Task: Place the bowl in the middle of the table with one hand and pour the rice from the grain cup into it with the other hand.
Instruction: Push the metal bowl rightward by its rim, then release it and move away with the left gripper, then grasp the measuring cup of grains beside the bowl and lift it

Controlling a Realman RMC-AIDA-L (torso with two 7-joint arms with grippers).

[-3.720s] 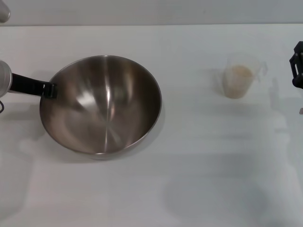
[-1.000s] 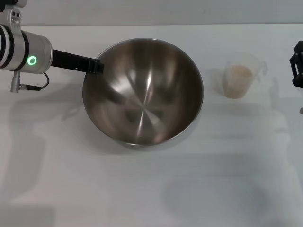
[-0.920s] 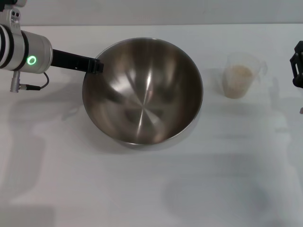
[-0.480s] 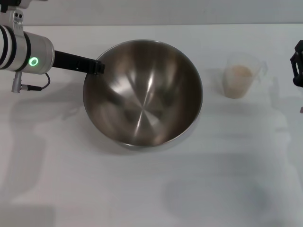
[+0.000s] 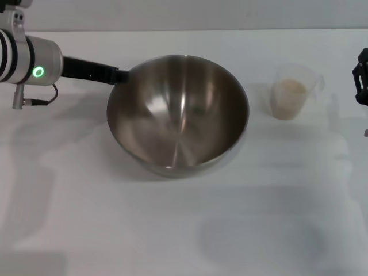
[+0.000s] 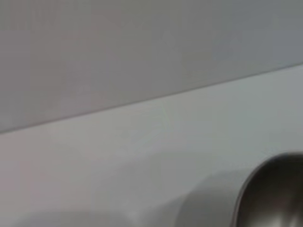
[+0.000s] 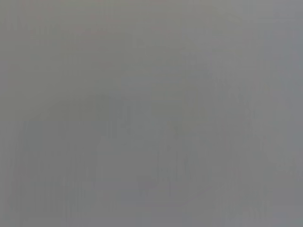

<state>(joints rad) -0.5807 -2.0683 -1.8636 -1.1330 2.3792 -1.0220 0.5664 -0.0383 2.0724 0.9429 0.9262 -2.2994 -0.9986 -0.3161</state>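
Head view: the bowl (image 5: 178, 115) sits mid-worktop (image 5: 172, 230), the left gripper (image 5: 118, 75) opening to release its rim at ten o'clock. The grain cup (image 5: 293, 91) of rice (image 5: 288, 98) stands at three o'clock; the right gripper (image 5: 361, 77) hangs beyond (fingers indiscernible). Left wrist: white worktop, grey wall (image 6: 142, 42), bowl edge. Right wrist: featureless grey.

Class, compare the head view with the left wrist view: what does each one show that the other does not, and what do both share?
Only the head view shows the whole bowl, the left gripper at its rim on the robot's left, the grain cup with the rice in it to the bowl's right, and the right gripper parked at the table's right edge. Only the left wrist view shows a broad stretch of grey wall beyond the table's far edge. Both show the white table and part of the bowl's steel rim.
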